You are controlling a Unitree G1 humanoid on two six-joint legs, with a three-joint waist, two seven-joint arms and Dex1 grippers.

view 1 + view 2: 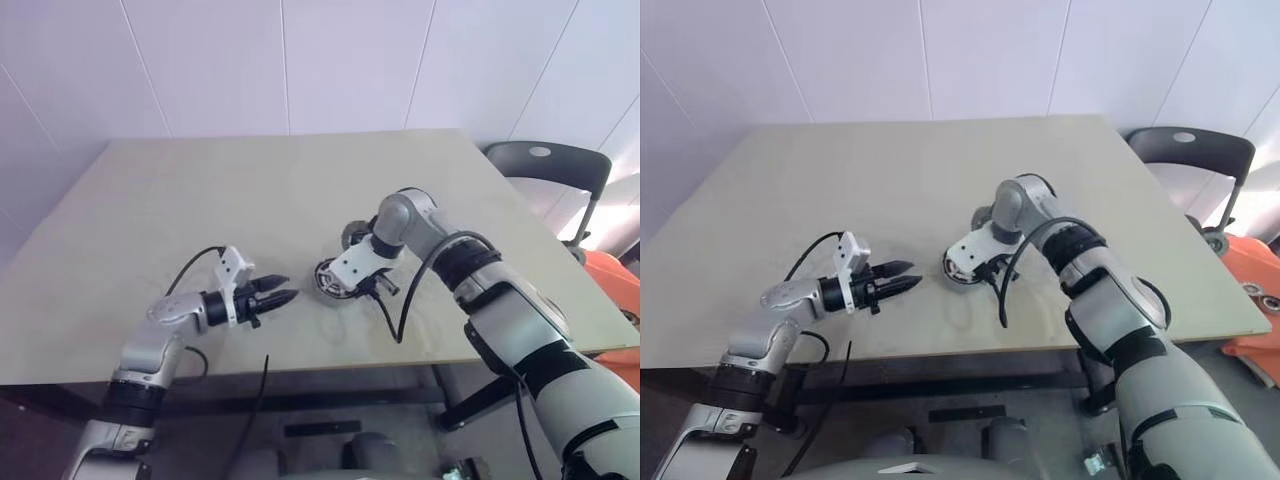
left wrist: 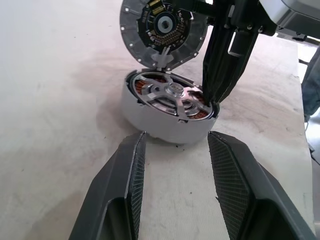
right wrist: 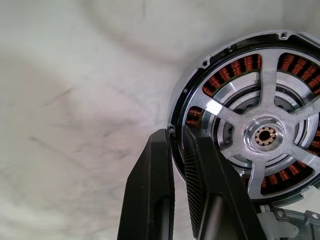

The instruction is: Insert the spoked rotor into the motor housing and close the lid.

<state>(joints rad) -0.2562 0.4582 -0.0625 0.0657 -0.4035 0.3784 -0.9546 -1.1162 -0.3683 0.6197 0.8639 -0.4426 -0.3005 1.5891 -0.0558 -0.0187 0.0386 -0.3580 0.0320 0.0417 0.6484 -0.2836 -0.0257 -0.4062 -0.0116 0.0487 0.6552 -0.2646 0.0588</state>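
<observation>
On the pale beige wooden table (image 1: 200,200), near its front edge, sat the motor housing (image 2: 170,112) — a short round silver puck with a ring of copper-brown windings inside. The spoked rotor (image 3: 262,135), a flat silvery-white metal wheel with a round hub and open gaps between its spokes, already lay seated in the housing, the copper coils showing through the gaps. The lid (image 2: 162,32), a dark grey round disc with a lighter ribbed rim and a small dark centre, stood hinged open and upright at the housing's far side, as the left wrist view showed, its inner face turned toward that camera. The right gripper (image 3: 177,142) pointed steeply down at the housing's edge, its two black fingers (image 3: 152,190) nearly pressed together and pinching the housing's thin rim wall between them — one finger outside, one just inside over the windings. The left gripper (image 1: 283,296) hovered low over the table just beside the housing, pointing toward it, its fingers (image 2: 125,180) spread apart and holding nothing, their tips near the housing's side wall but apart from it. A dark grey chair (image 1: 545,165) stood beyond the table's right corner.
</observation>
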